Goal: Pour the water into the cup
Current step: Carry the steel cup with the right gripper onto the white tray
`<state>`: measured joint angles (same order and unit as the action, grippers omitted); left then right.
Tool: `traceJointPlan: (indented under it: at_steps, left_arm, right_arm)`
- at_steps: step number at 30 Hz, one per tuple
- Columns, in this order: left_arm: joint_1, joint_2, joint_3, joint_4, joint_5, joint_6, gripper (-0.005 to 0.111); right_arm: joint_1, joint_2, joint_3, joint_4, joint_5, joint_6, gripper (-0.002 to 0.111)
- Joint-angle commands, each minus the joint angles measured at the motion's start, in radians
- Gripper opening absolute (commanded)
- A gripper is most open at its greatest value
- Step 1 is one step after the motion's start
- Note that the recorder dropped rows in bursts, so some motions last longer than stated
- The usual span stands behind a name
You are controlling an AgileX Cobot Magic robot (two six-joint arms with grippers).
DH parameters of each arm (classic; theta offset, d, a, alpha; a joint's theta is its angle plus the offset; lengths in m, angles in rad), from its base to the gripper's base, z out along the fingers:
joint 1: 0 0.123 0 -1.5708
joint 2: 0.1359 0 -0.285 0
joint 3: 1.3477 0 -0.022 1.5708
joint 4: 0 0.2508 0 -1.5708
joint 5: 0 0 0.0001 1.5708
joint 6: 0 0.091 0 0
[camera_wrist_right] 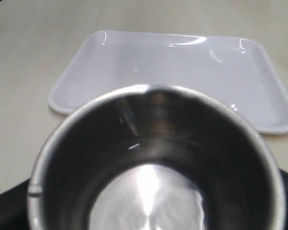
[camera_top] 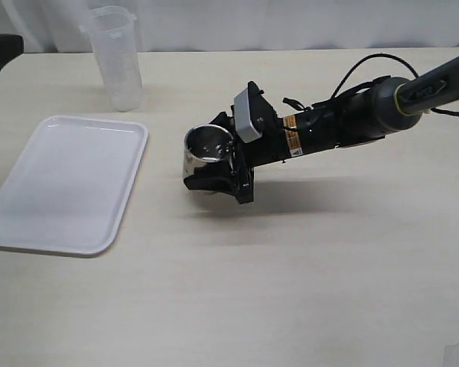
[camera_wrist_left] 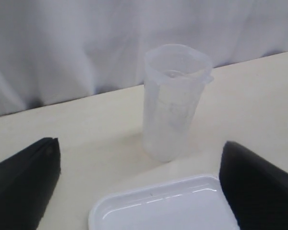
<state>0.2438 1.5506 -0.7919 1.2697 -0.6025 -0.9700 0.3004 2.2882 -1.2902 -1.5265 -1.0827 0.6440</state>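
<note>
The steel cup (camera_top: 206, 157) stands a little left of the table's middle, between the fingers of my right gripper (camera_top: 204, 153), which is shut on it from the right side. In the right wrist view the cup (camera_wrist_right: 153, 158) fills the frame; its shiny inside looks dry and bare. The translucent beaker (camera_top: 118, 57) stands upright at the back left. Any water in it is too faint to make out. My left gripper (camera_wrist_left: 141, 191) is open, short of the beaker (camera_wrist_left: 175, 100) and apart from it, with only its black body (camera_top: 0, 50) showing at the exterior view's left edge.
A white tray (camera_top: 69, 183) lies flat on the left of the table, between the beaker and the front edge; it also shows as the tray (camera_wrist_left: 168, 206) under my left gripper and the tray (camera_wrist_right: 182, 62) beyond the cup. A white curtain backs the table.
</note>
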Motion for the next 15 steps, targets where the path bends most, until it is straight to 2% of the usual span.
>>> traceJointPlan:
  at_steps: [1, 15]
  left_arm:
    - [0.000, -0.009, 0.036, -0.026, -0.015, 0.060, 0.084]
    - [0.000, -0.009, 0.045, -0.026, -0.004, 0.081, 0.084]
  right_arm:
    - [0.071, -0.012, -0.036, 0.038, -0.002, 0.037, 0.004]
    - [0.288, 0.070, -0.291, 0.108, 0.151, 0.153, 0.004]
